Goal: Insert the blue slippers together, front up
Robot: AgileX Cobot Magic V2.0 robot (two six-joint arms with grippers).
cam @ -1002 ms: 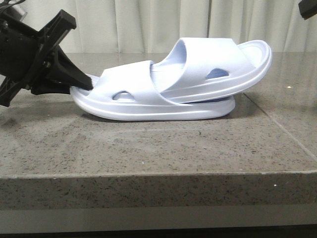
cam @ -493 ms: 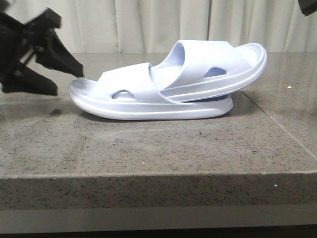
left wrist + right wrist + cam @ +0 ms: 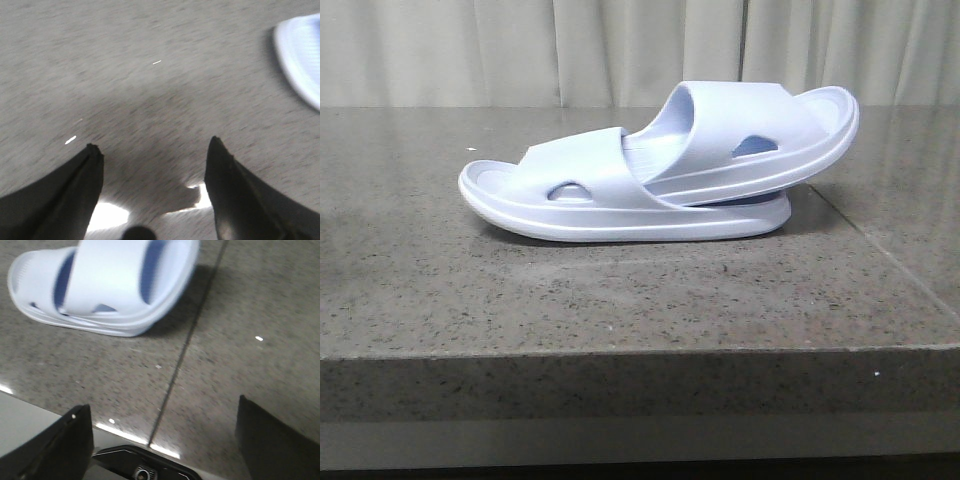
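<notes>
Two pale lavender-blue slippers sit nested on the granite table. The lower slipper [image 3: 570, 200] lies flat on its sole. The upper slipper [image 3: 760, 130] is pushed under the lower one's strap and tilts up to the right. Neither gripper shows in the front view. In the left wrist view my left gripper [image 3: 152, 147] is open and empty over bare stone, with a slipper edge [image 3: 300, 55] off to one side. In the right wrist view my right gripper [image 3: 162, 412] is open and empty, well apart from the slippers [image 3: 110, 285].
The granite table [image 3: 620, 300] has a front edge close to the camera and a seam [image 3: 880, 250] running back on the right; the seam also shows in the right wrist view [image 3: 185, 355]. Pale curtains [image 3: 570, 50] hang behind the table.
My left gripper, touching the lower slipper's left end a second ago, drew back up and left and has left the front view. The slippers settled slightly and stay nested.
</notes>
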